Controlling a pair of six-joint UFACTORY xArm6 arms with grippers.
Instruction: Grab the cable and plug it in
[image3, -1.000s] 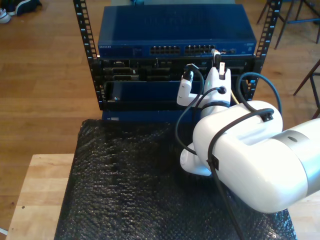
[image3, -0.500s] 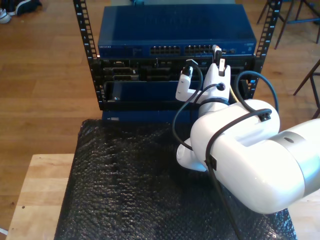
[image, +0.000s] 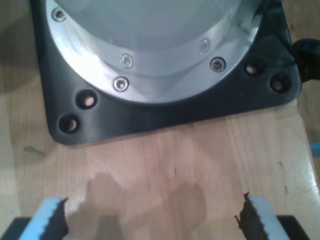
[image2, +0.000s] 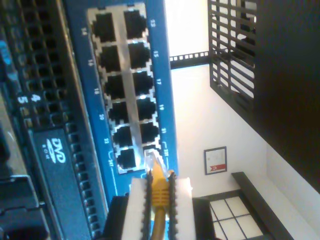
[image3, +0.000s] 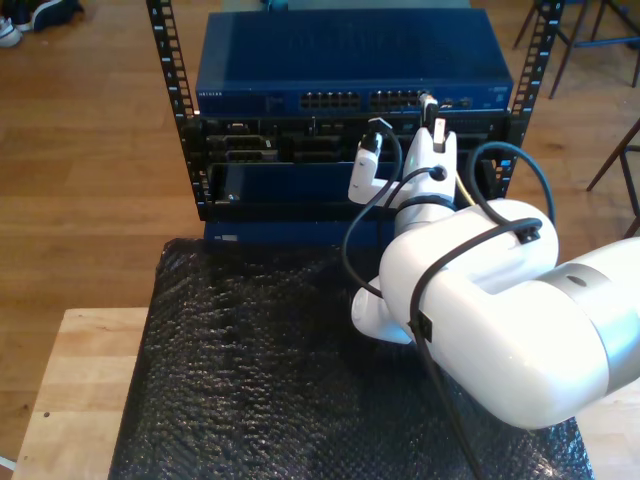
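The cable (image2: 159, 196) is pale yellow with an orange-yellow boot, and my second gripper (image2: 159, 189) is shut on it between white pads (image2: 135, 205). Its clear plug (image2: 152, 161) points at the blue network switch (image2: 161, 75), right at the last port of the port block (image2: 122, 117); whether it has entered is unclear. In the exterior view my second gripper (image3: 432, 108) is up against the switch (image3: 260, 98) front, toward that view's right. My first gripper (image: 152, 220) is open, its blue pads (image: 50, 214) wide apart above bare wood.
A rack (image3: 170, 60) holds the switch above a server with a DVD drive (image2: 50, 165). Black bubble wrap (image3: 250, 370) covers the wooden table (image3: 70, 400). Thick black arm cables (image3: 365, 230) loop beside the white arm. A black base plate (image: 150, 117) carries a silver flange.
My second gripper has moved with the cable closer to the switch's ports, up and slightly left in the exterior view.
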